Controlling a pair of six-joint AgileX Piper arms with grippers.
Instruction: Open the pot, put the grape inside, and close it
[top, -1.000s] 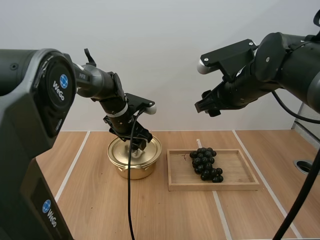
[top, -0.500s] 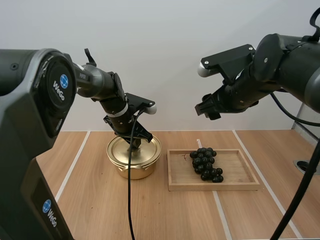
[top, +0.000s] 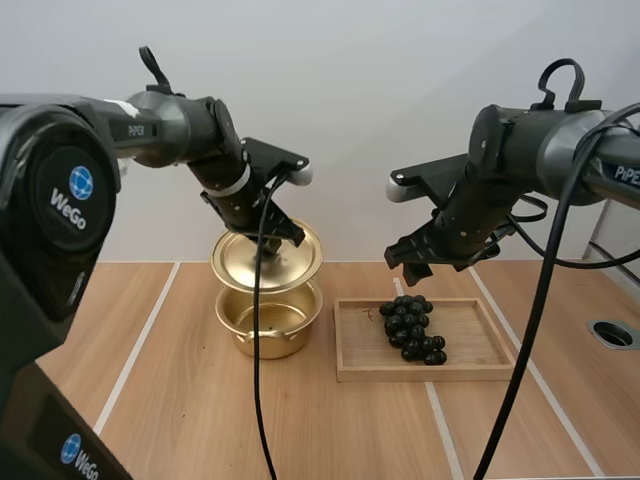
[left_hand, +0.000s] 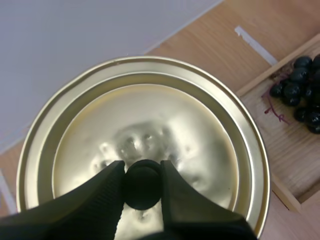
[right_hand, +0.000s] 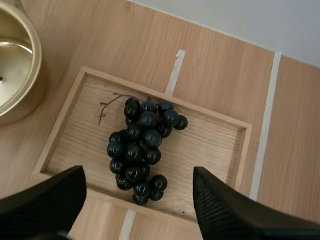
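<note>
L hand (top: 283, 238) pinches knob (left_hand: 143, 184); lid (left_hand: 150, 115) hangs above pot (top: 268, 322), clear of rim. R hand (right_hand: 137, 200) wide open over grapes (right_hand: 140, 145), mid tray (right_hand: 212, 147).

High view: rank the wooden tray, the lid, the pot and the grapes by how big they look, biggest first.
1. The wooden tray, widest by far.
2. The lid and the pot: about equally wide. The lid is held above the pot, so I won't split them.
3. The bunch of grapes, smallest.
</note>
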